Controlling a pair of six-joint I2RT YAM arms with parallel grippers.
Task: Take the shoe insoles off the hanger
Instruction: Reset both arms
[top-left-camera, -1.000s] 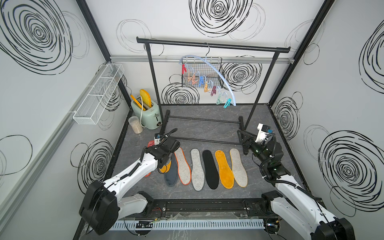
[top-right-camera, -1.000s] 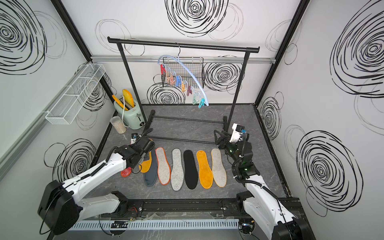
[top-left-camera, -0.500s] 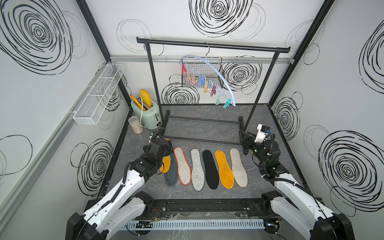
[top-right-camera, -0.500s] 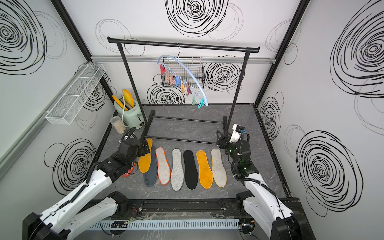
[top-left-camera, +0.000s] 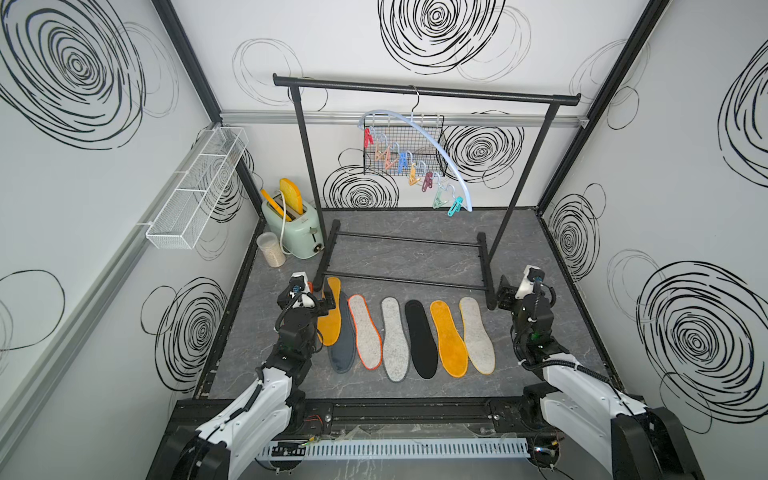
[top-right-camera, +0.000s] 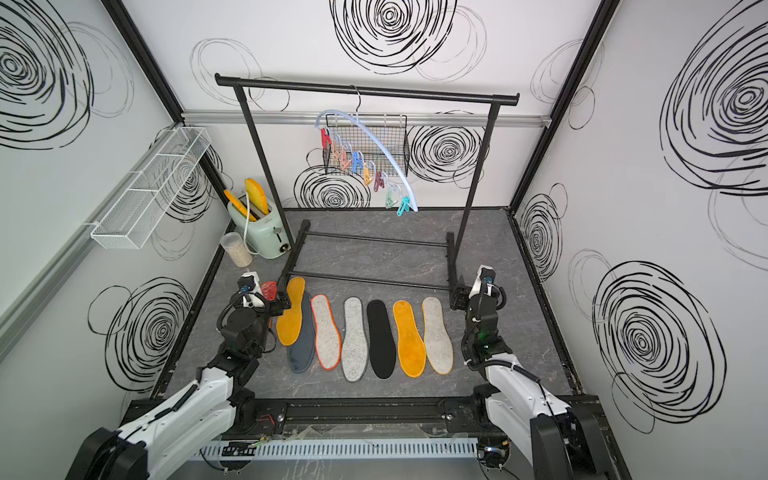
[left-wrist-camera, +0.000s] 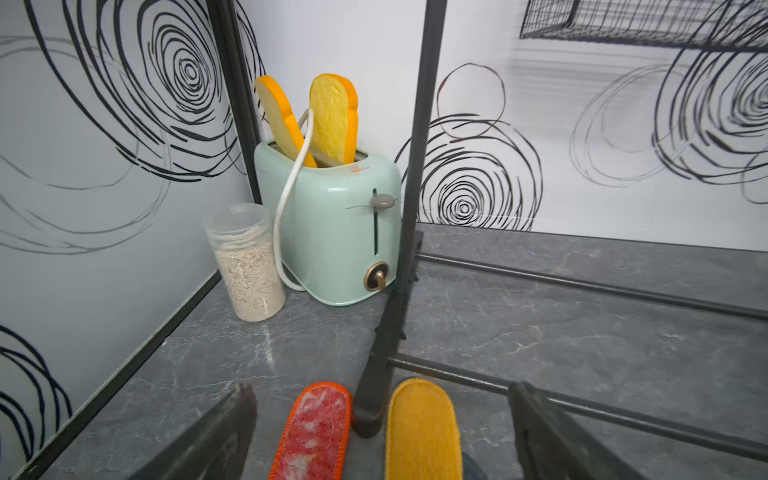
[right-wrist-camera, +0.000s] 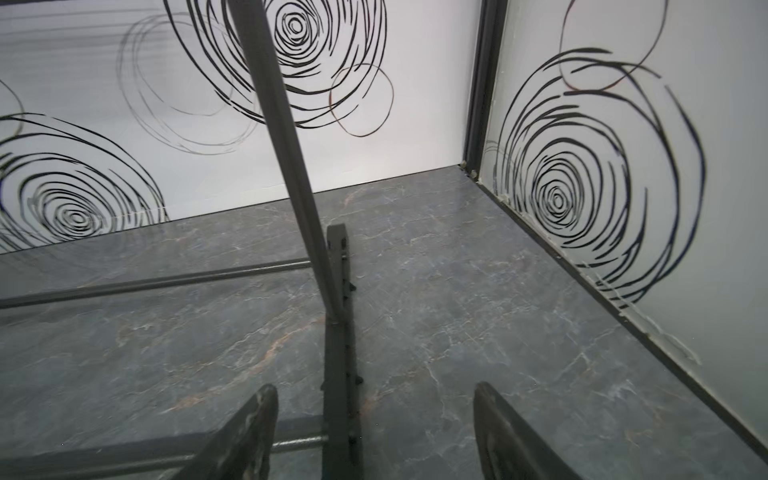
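- The left fingers (left-wrist-camera: 232, 424) are spread wide and empty. A red-mottled insole (left-wrist-camera: 316, 432) and an orange insole (left-wrist-camera: 422, 432) lie flat on the table (left-wrist-camera: 199, 357) just ahead.
- The right fingers (right-wrist-camera: 249, 428) are apart and empty, near the rack foot (right-wrist-camera: 338, 332).
- Best move: lift straight up, dragging nothing.
- The shoe insoles (top-left-camera: 395, 332) lie in a row between the arms. The hanger (top-left-camera: 436, 145) hangs well behind, its pegs bare.
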